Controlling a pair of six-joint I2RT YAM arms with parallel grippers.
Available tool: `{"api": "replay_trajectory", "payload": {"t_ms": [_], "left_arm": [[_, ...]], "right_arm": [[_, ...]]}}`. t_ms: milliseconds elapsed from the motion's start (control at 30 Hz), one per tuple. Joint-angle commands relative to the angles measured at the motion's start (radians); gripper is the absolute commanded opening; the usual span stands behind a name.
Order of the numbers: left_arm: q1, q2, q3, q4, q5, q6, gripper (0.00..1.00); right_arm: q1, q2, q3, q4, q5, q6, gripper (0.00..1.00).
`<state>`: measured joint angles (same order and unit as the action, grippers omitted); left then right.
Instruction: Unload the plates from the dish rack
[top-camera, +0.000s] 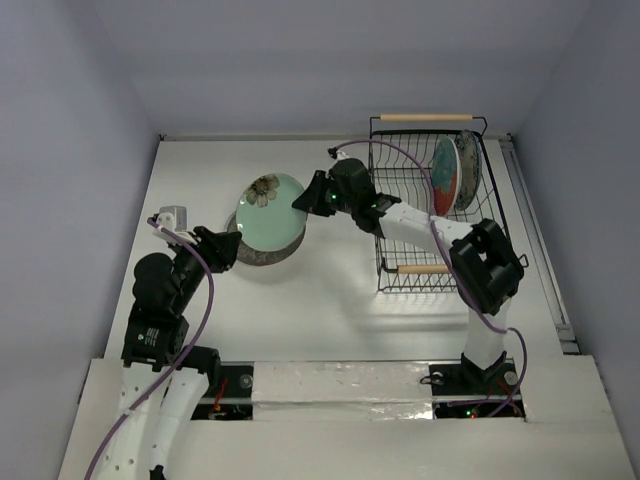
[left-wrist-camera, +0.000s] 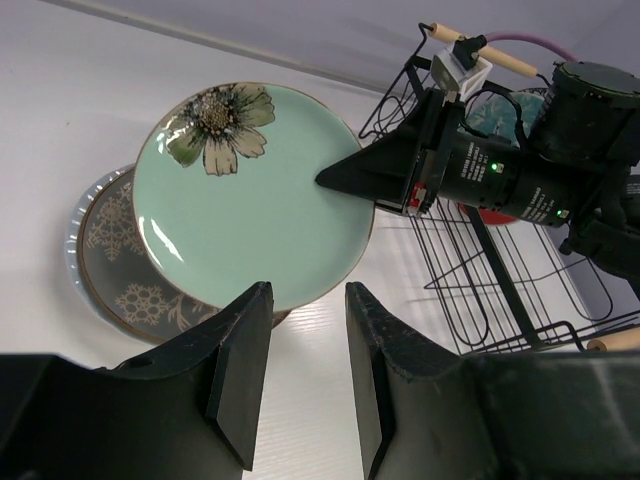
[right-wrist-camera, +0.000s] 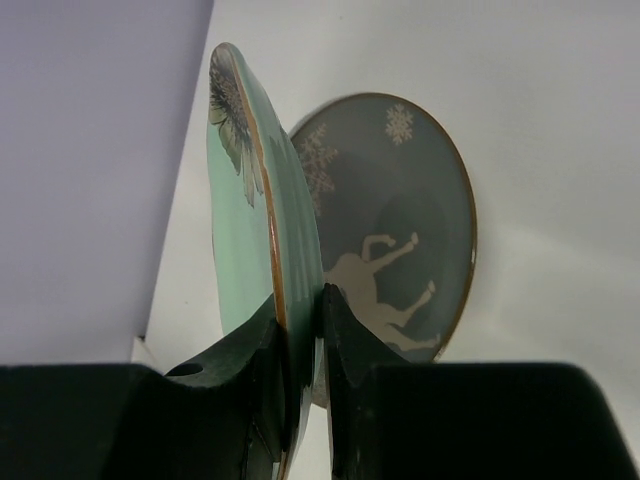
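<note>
Pale green plate, pinched at its right rim by the right claw, hangs tilted just over the grey-brown plate, which lies flat on the tabletop left of the dish rack. I'd say it goes straight down. The left claw stands nearby, parted and empty.

Top view: high up, behind both arm bases, looking down and forward. Takes in the whole bench, far off.

Left wrist view: low over the bench, looking past the left claw toward the green plate, the right claw and the rack. Mid range.

Right wrist view: very close, edge-on to the green plate, grey plate behind.

All three share both plates.
</note>
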<state>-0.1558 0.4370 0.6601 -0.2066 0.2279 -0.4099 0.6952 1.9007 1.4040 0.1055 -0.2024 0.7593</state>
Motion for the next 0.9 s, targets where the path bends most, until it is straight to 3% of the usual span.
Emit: {"api": "replay_trajectory", "payload": {"t_ms": [0,567,700,800,867], "left_arm": [[0.002,0.005,-0.010,0.042,-0.001,-0.003,0.32],[0.002,0.000,-0.011,0.044,0.001,-0.003,0.32],[0.002,-0.003,-0.011,0.044,0.001,-0.003,0.32],[0.002,-0.003,-0.010,0.044,0.001,-0.003,0.33],[0.002,-0.004,-0.013,0.042,0.004,-0.003,0.33]], "right_arm": [[0.018,-0.023,0.023,0.266,-0.023,0.113,0.00],[0.036,0.090,0.000,0.293,-0.058,0.166,0.04],[0.036,0.100,-0.008,0.275,-0.051,0.161,0.14],[0.036,0.103,-0.013,0.257,-0.037,0.147,0.32],[0.036,0.101,-0.017,0.254,-0.034,0.141,0.39]]}}
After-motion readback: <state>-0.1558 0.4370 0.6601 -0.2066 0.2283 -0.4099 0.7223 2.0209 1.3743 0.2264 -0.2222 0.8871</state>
